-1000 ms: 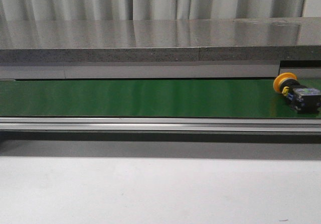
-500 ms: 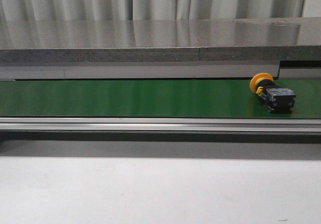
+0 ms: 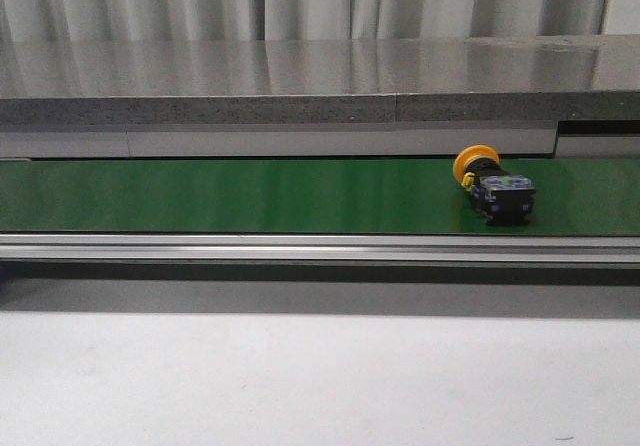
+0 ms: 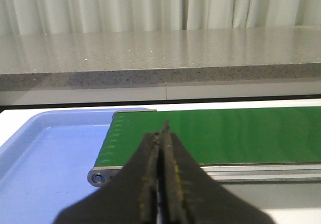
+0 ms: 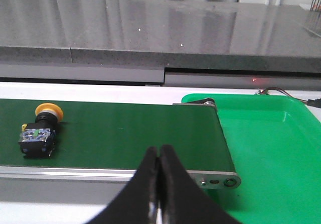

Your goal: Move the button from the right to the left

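button (image 3: 492,184) on its side on green belt (image 3: 250,196), toward belt's right end | left gripper (image 4: 163,174) and right gripper (image 5: 158,181) both pressed together, empty | risk: rounded cap may roll off belt's edge

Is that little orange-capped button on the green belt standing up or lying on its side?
On its side. The button lies flat on the green belt, its round orange cap facing sideways toward the back and not up.
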Available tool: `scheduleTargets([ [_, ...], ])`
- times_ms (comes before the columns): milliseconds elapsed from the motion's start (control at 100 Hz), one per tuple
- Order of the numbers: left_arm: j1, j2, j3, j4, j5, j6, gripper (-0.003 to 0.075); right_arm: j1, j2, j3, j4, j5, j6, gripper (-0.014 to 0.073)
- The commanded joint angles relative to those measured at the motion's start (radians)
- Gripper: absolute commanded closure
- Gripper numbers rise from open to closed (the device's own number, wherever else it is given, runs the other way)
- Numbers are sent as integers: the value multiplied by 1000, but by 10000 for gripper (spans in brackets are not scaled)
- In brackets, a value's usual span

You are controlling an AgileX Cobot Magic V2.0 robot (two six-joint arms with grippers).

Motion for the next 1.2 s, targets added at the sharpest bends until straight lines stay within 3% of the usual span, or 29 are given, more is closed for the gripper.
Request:
scheduleTargets([
  [0, -5, -32, 46, -4, -83, -9, 741, 1, -1, -20, 0, -98, -5, 662],
  [250, -5, -29, 35, -6, -140, -7, 741, 1, -2, -20, 0, -102, -5, 662],
  [510, -5, 126, -208, 5, 88, -7, 741, 1, -2, -20, 0, -102, -5, 662],
  [780, -5, 443, -468, -79, 366, -7, 741, 1, -2, -20, 0, -102, -5, 662],
  [990, -9, 658, -585, -81, 398, 29, 731, 1, -2, -20, 0, -102, -5, 662],
  [1090, -9, 740, -623, -128, 386, 83, 621, 1, -2, -20, 0, -102, -5, 662],
  [1190, -9, 821, -674, -198, 398, 141, 386, 1, -2, -20, 0, -102, -5, 662],
])
